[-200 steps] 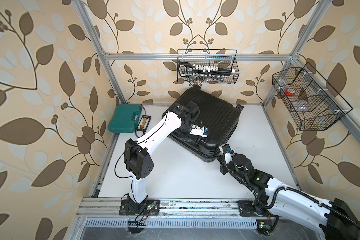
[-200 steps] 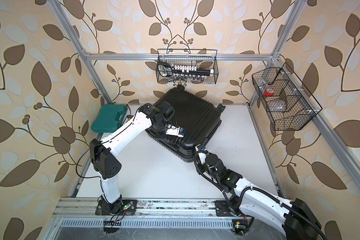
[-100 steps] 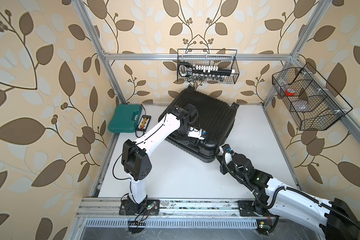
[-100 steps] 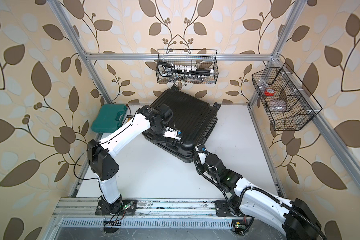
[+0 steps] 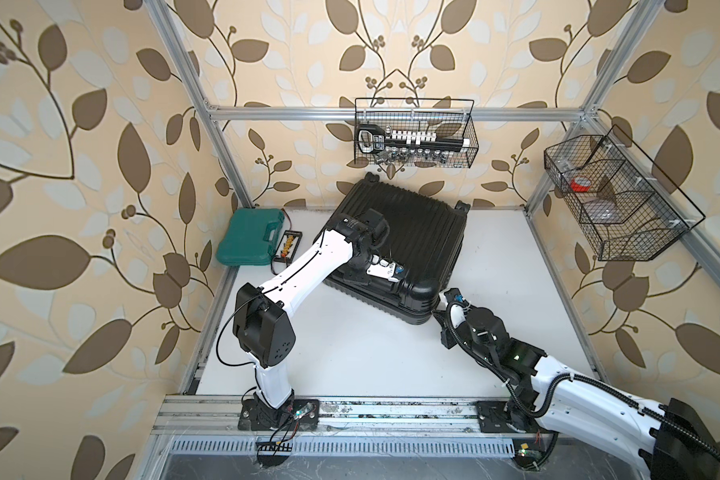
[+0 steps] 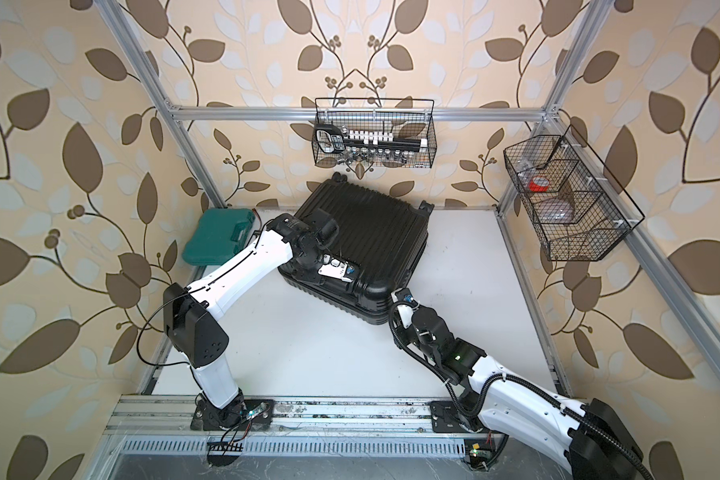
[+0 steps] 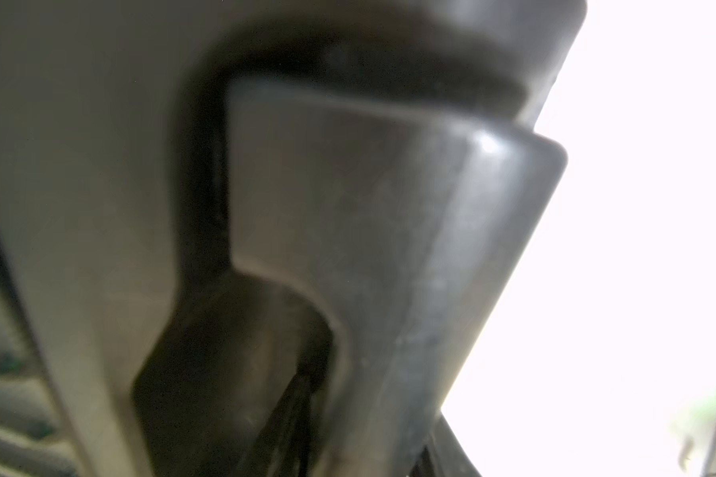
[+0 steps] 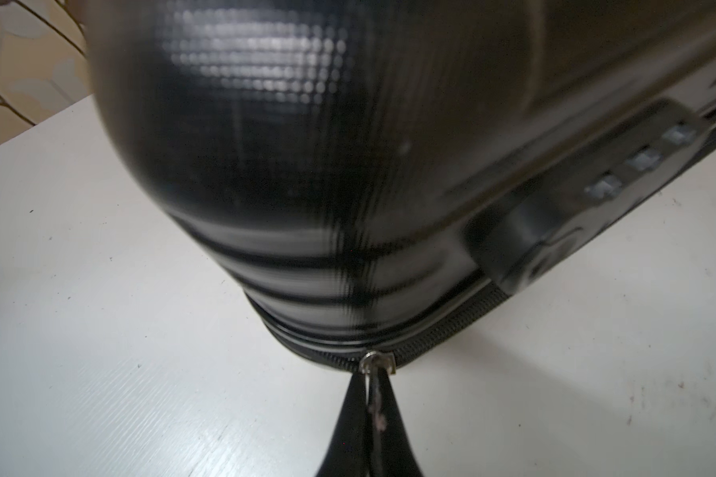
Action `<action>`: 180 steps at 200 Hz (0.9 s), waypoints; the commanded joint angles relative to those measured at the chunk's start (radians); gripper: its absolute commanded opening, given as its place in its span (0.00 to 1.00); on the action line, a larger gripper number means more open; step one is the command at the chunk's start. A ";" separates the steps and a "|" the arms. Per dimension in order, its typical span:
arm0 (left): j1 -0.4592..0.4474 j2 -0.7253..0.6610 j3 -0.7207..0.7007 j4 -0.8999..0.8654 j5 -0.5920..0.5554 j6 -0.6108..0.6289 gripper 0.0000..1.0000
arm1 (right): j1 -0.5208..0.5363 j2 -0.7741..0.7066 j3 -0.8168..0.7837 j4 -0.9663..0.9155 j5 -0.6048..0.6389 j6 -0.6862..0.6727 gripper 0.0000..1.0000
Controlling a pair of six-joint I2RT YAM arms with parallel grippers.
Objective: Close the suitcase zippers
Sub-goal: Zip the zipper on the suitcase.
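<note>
Jaws of the right gripper [image 8: 373, 386] are pressed together on a silvery pull tab [image 8: 375, 373], which hangs from its slider on the zipper track [image 8: 443, 330]. The pinch is at the near corner of the suitcase [image 5: 416, 232], about halfway up its side. On the shell side above the track sits a combination lock [image 8: 637, 161] with three pale dials.

The left gripper [image 5: 385, 270] has its jaws partly open. It grips the carry handle on the side of the case facing its own arm, and its wrist view shows only blurred dark moulded plastic.

In both top views the glossy black case lies flat with its halves together, turned at an angle toward the back of the table. Its caster wheels [image 5: 373, 178] point at the rear wall.

White and matt, the tabletop shows small dark specks and scuffs in the right wrist view. A teal tool case [image 5: 252, 237] rests in the back left corner with a small connector board [image 5: 288, 247] just beside it.

An aluminium frame [image 5: 391, 113] rises around the table against cream wallpaper [image 5: 80, 166] printed with brown leaves. One wire basket [image 5: 470, 137] of tools hangs from the back rail. A second basket [image 5: 661, 232] on the right side holds a red roll [image 5: 580, 184]. Both arm bases are bolted to a metal rail [image 5: 391, 411] along the front.
</note>
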 commanded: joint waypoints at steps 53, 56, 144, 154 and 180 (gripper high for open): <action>-0.035 -0.048 0.111 0.079 0.003 -0.291 0.25 | 0.079 -0.047 -0.021 0.046 -0.098 0.037 0.00; -0.036 -0.046 0.117 0.080 -0.002 -0.297 0.25 | 0.083 -0.051 -0.021 0.042 -0.092 0.038 0.00; -0.067 -0.069 0.154 0.185 -0.007 -0.462 0.24 | 0.112 -0.101 -0.055 0.092 -0.172 0.041 0.00; -0.069 -0.071 0.147 0.201 -0.004 -0.496 0.23 | 0.115 -0.103 -0.060 0.112 -0.179 0.037 0.00; -0.090 -0.076 0.132 0.235 0.010 -0.585 0.24 | 0.118 -0.090 -0.066 0.129 -0.164 0.035 0.00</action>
